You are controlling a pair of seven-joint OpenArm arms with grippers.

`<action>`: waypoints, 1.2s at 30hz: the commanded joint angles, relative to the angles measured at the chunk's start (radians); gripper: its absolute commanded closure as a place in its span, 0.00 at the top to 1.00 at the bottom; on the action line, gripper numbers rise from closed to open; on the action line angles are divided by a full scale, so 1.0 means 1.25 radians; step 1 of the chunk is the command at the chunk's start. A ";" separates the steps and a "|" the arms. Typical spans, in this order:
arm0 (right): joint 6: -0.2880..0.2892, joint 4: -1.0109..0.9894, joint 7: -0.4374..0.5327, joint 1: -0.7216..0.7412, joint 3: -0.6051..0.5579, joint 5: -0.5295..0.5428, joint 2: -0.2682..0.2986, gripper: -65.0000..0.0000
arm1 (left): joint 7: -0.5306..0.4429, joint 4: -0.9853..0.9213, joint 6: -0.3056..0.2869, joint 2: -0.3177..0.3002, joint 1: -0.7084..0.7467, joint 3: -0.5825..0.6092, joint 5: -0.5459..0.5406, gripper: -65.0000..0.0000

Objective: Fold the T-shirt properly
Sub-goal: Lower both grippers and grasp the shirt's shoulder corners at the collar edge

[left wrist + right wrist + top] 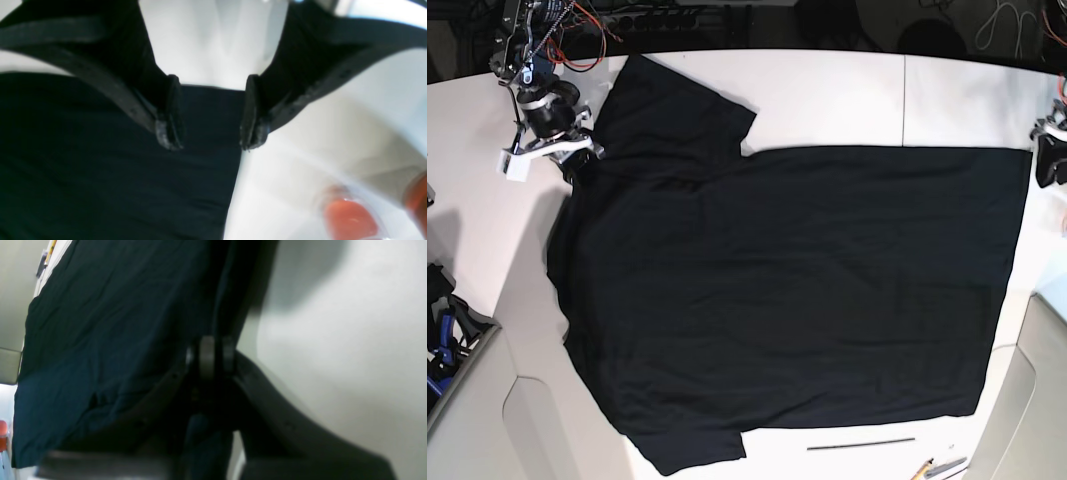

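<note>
We see the T-shirt spread flat, plain black side up, over most of the white desk. At the upper left of the base view, our right hand is pinched shut on the shirt's edge near a sleeve. At the right edge, our left hand hangs with fingers apart over the shirt's corner, holding nothing.
</note>
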 commanded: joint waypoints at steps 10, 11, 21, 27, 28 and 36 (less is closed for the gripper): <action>0.002 0.005 -0.014 -0.001 0.001 -0.008 0.002 0.00 | 0.063 -0.336 -0.054 -0.059 -0.114 -0.001 -0.192 0.49; 0.002 0.005 -0.014 -0.001 0.001 -0.008 0.002 0.00 | 0.063 -0.354 -0.054 -0.059 -0.116 0.002 -0.196 0.49; 0.002 0.005 -0.014 -0.001 0.001 -0.008 0.002 0.00 | 0.070 -0.392 -0.054 -0.055 -0.156 0.022 -0.202 0.49; 0.002 0.005 -0.014 -0.001 0.001 -0.008 0.002 0.00 | 0.071 -0.392 -0.053 -0.054 -0.167 0.103 -0.202 0.49; 0.002 0.005 -0.014 -0.001 0.001 -0.008 0.002 0.00 | 0.071 -0.392 -0.054 -0.052 -0.167 0.117 -0.201 0.49; 0.003 0.005 -0.014 -0.001 0.001 -0.008 0.002 0.00 | 0.072 -0.392 -0.054 -0.046 -0.166 0.149 -0.201 0.42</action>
